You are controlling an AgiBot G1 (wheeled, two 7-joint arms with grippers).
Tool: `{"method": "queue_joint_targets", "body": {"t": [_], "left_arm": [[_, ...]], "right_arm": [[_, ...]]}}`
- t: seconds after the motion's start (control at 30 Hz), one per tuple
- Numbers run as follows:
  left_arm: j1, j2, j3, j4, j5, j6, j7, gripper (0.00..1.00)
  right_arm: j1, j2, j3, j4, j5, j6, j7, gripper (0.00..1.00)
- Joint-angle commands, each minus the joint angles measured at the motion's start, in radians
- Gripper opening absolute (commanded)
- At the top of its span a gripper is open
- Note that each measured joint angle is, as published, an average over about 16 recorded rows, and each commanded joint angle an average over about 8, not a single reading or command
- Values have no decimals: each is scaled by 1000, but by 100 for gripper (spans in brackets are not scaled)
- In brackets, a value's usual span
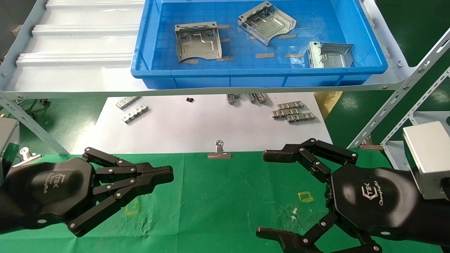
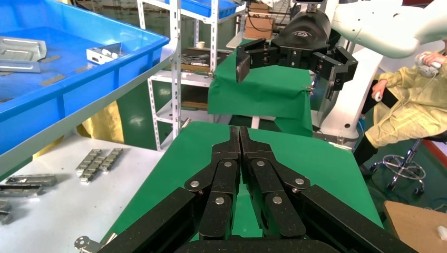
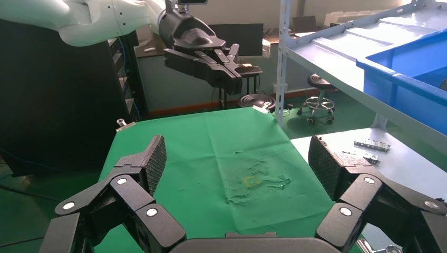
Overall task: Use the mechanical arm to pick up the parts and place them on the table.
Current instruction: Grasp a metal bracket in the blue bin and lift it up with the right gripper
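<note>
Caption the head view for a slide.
Three grey stamped sheet-metal parts wait in blue tray; left tool shut, right tool open over green table.

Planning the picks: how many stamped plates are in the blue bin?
3: left part, middle part toward the back, right part near the front wall. None appear hidden.

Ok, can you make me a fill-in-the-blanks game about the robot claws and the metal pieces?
1. The blue bin holds ____ grey parts.
2. The right gripper has its fingers wide ____.
3. The left gripper has its fingers ____.
4. Both grippers hover over a table covered in ____ cloth.

Missing words: three; open; shut; green
</note>
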Motion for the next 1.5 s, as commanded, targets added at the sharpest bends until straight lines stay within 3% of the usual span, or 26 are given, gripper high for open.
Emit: {"method": "queue_joint_targets", "body": {"t": [0.03,1.17,1.33,1.5], "left_arm": [[0,0,0,0,0,0,0,0],[0,0,0,0,0,0,0,0],[0,0,0,0,0,0,0,0],[0,0,0,0,0,0,0,0]], "right_arm": [[0,0,0,0,0,0,0,100],[5,-1,2,-1,-1,4,-1,100],[78,-26,3,-13,-34,32,-15,100],[256,-101,-22,-85,-142,88,-43,100]]}}
